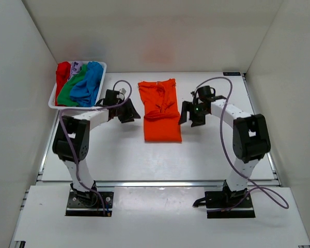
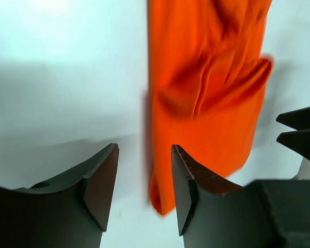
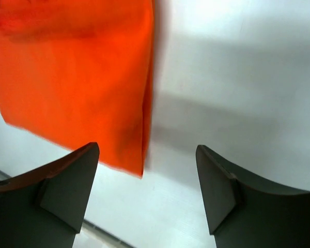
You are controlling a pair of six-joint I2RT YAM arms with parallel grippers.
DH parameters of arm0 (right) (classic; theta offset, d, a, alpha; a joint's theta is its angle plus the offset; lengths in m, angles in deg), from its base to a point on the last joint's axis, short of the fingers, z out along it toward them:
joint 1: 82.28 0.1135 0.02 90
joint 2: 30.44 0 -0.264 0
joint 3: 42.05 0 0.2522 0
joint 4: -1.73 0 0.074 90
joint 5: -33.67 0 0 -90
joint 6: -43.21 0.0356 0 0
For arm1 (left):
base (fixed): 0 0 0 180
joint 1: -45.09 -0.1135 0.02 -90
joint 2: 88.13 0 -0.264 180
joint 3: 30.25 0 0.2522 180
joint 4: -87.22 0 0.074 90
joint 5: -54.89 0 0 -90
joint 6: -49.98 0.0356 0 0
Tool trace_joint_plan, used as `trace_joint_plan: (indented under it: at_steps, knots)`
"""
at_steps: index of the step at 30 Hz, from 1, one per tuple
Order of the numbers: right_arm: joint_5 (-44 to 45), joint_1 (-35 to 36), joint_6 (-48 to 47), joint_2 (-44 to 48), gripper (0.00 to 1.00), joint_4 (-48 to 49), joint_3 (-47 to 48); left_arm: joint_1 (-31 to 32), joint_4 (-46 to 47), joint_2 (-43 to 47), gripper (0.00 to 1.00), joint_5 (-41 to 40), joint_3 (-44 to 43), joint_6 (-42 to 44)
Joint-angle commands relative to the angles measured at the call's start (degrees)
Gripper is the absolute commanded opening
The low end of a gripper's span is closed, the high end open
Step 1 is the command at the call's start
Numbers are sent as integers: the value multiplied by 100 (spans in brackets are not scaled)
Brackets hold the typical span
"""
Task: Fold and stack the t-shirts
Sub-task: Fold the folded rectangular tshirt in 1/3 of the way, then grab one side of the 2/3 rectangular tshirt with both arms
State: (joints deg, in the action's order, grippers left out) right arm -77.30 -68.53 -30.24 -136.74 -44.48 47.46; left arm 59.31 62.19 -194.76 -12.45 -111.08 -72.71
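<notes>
step in hand, as judged: lengthwise fold of orange t-shirt (image 1: 161, 116) done, crosswise fold pending.

left tool (image 1: 130, 111): spread, pinching nothing, clear of the cloth.
right tool (image 1: 187, 114): spread wide, pinching nothing.

orange t-shirt: flat on surface (image 1: 119, 155) as a narrow strip between the two tools, one long edge just inboard of each. bunched and creased at the end beyond the tools.

remaining t-shirts (image 1: 88, 82): heaped in tray (image 1: 52, 95), outboard of and beyond left tool.

next move, likely: lower both tools onto one short end, pinch one corner each, carry across to the opposite end, keep edges aligned.
</notes>
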Motion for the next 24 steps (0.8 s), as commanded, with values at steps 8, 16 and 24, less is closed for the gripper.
trace_joint_plan:
  at_steps: [8,16,24]
  knots:
    - [541,777,1868,1735,67,2295,-2801,1336,1873,1681,56,-1034,2786,-1634]
    - [314,822,2054,1016,37,2744,-2618,1567,2058,1242,43,-1606,2400,-1952]
    - [120,734,1623,1550,0,1848,-1968,1435,1489,1942,0,-1193,2076,-1513]
